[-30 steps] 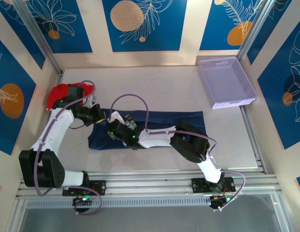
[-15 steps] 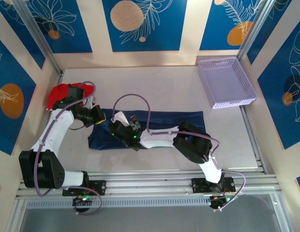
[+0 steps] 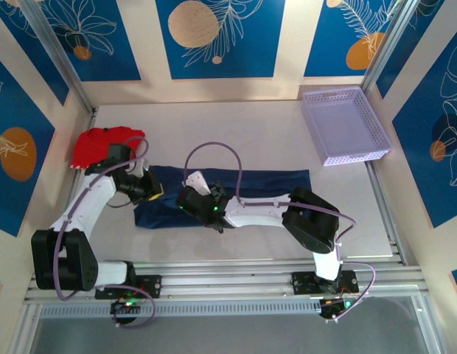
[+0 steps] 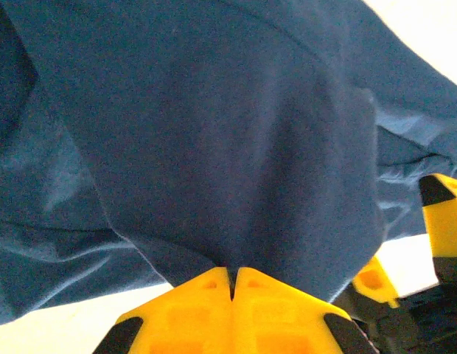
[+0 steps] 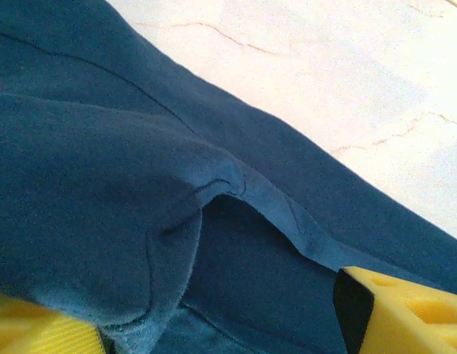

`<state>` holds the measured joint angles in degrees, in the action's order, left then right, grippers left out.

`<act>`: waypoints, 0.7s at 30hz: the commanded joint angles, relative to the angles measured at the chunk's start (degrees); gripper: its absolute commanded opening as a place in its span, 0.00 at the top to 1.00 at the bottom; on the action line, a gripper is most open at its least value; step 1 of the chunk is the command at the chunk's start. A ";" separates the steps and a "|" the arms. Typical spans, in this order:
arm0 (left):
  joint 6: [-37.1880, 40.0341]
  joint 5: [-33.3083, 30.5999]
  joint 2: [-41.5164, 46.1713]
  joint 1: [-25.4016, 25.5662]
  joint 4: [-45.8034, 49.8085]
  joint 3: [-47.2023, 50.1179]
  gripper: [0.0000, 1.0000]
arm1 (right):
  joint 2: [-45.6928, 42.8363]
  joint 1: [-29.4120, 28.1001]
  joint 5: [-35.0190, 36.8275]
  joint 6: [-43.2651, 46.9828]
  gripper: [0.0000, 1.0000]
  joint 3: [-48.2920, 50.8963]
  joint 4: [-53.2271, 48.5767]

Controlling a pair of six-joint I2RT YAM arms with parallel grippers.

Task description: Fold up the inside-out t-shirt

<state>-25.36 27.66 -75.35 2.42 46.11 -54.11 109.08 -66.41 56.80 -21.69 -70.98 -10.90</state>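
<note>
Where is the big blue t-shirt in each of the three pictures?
Top external: the t-shirt lies as a long strip mid-table, under both arms.
Left wrist: it covers most of the picture, pinched by the left fingers at the bottom.
Right wrist: it spreads across the left and bottom.
Shared landmark: the pale table beside the cloth.

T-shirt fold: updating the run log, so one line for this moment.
left gripper shut on t-shirt | right gripper open, jaws astride a fold

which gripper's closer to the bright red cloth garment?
Left. The left gripper grips the navy cloth t-shirt just right of the red garment; right gripper is farther right, over it.
</note>
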 commanded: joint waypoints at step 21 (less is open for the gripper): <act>-5.88 -8.43 4.61 4.84 -8.21 7.74 0.43 | -15.29 3.34 -16.78 4.68 0.12 13.41 -4.46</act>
<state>-31.20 20.32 -70.61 6.85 40.51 -45.12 98.21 -63.64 44.95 -18.61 -58.96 -15.94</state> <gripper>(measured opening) 0.573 0.876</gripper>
